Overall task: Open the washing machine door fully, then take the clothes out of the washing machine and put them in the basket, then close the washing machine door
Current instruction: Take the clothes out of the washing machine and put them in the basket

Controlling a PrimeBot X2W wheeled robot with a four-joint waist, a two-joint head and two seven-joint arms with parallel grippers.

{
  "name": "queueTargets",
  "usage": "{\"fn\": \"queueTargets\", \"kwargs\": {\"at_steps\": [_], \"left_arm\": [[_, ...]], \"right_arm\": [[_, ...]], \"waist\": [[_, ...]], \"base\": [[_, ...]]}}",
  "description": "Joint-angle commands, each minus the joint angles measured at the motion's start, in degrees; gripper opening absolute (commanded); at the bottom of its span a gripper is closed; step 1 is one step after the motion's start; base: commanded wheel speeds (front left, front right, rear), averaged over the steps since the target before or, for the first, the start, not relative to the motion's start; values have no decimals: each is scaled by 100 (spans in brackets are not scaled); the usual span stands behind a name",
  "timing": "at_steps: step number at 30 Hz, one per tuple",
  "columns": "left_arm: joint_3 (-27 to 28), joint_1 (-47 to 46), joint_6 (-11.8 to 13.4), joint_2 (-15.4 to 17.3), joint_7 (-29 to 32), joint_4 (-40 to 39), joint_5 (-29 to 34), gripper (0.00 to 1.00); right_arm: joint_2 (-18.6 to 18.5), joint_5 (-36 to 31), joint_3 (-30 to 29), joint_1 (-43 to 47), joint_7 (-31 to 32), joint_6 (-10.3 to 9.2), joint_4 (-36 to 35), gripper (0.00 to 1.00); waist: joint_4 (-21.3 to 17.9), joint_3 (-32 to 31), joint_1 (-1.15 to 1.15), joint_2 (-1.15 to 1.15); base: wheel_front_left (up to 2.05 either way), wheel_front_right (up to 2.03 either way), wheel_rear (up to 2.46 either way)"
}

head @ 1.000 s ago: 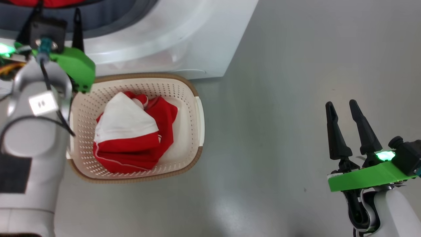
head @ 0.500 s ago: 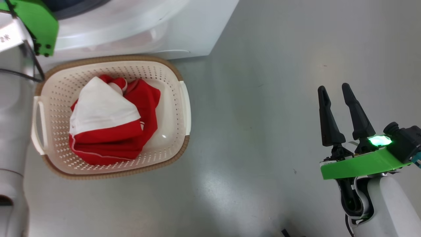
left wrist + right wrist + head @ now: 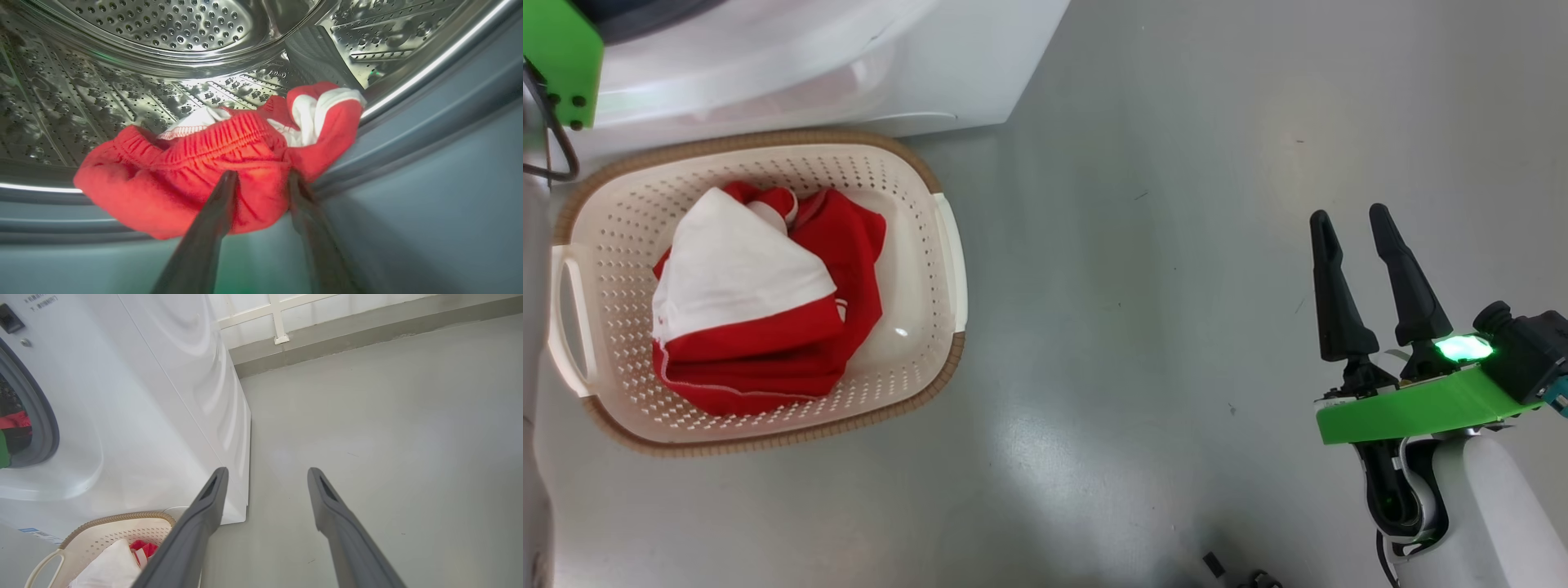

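Inside the steel drum (image 3: pixel 163 24) of the washing machine (image 3: pixel 143 396), the left gripper (image 3: pixel 262 175) has its fingers either side of a fold of bunched red clothes (image 3: pixel 163 183) at the drum's lip; whether they pinch it is unclear. Another red-and-white garment (image 3: pixel 743 278) lies in the basket (image 3: pixel 613 245) beside the machine. The right gripper (image 3: pixel 1351 216) hovers over the floor (image 3: pixel 1160 245), fingers wide, holding nothing.

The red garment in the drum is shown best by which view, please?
Left wrist view: the garment lies close up on the drum's lip, by the left gripper. The right wrist view catches a red sliver; the head view faces the basket.
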Motion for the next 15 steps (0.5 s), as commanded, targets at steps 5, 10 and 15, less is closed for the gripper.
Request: {"fn": "queueTargets", "kwargs": {"at_steps": [5, 10, 15], "left_arm": [[3, -147, 82, 269, -262, -43, -94, 0], [71, -156, 102, 192, -635, -56, -249, 0], [499, 28, 38, -16, -1074, -354, -824, 0]], "right_arm": [[4, 66, 77, -27, -36, 37, -158, 100], [6, 50, 40, -29, -36, 37, -158, 100], [7, 22, 16, 3, -36, 37, -159, 100]], "waist": [[35, 5, 0, 0], [93, -25, 0, 0], [193, -141, 0, 0]], "base": [[0, 0, 0], [0, 0, 0], [0, 0, 0]]}}
